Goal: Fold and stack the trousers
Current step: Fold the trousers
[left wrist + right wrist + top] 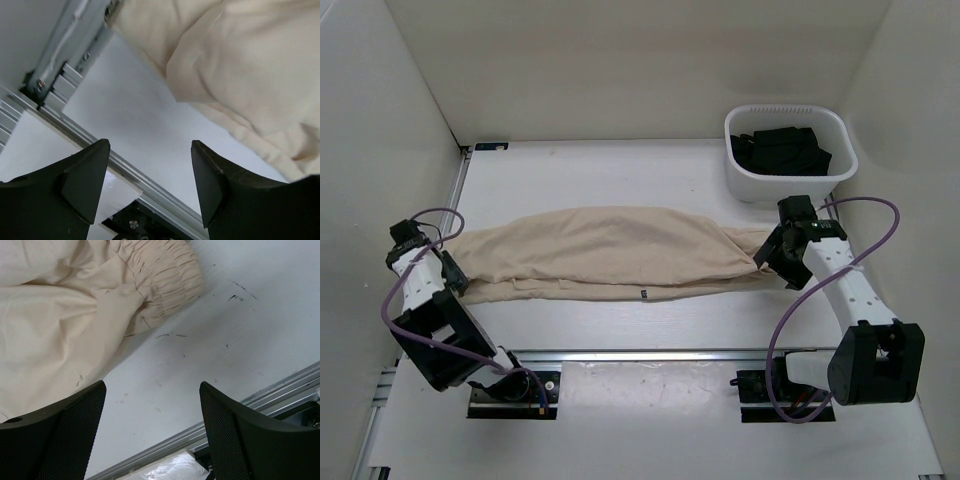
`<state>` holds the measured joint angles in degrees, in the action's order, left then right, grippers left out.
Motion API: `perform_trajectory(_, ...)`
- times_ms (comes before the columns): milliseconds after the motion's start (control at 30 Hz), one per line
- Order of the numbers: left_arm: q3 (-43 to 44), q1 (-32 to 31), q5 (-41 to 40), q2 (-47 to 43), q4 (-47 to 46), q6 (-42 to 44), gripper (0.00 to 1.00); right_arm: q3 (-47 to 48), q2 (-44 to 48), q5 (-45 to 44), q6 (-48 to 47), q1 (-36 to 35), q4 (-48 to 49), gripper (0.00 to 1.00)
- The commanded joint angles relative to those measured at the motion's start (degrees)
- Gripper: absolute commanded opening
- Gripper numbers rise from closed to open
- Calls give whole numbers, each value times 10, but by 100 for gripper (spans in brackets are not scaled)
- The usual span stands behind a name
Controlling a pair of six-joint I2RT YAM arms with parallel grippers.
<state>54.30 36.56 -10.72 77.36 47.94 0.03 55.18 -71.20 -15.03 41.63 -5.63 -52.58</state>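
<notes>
While gaping empty at both ends of the trousers (600,250), probably pre-fold: must lower and clamp left pincer (150,150) and right pincer (152,390).

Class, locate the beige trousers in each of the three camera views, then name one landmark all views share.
Top external: the trousers lie stretched left to right across the middle of the table.
Left wrist: the trousers fill the upper right.
Right wrist: the trousers fill the upper left, gathered end showing.
Shared landmark: the white table under the cloth.
</notes>
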Motion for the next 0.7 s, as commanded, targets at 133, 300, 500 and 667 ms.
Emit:
perform_trajectory(133, 47, -14, 15, 65, -36, 0, 82, -9, 2, -6, -12, 7, 5, 82)
perform_trajectory(300, 60, -14, 36, 115, -54, 0, 84, -27, -4, 18, -12, 13, 41, 82)
perform_trajectory(500, 64, -37, 62, 120, -54, 0, 59, -39, -33, 25, 13, 18, 87, 82)
perform_trajectory(667, 50, -48, 73, 110, -66, 0, 42, -33, -67, 3, 32, 18, 108, 82)
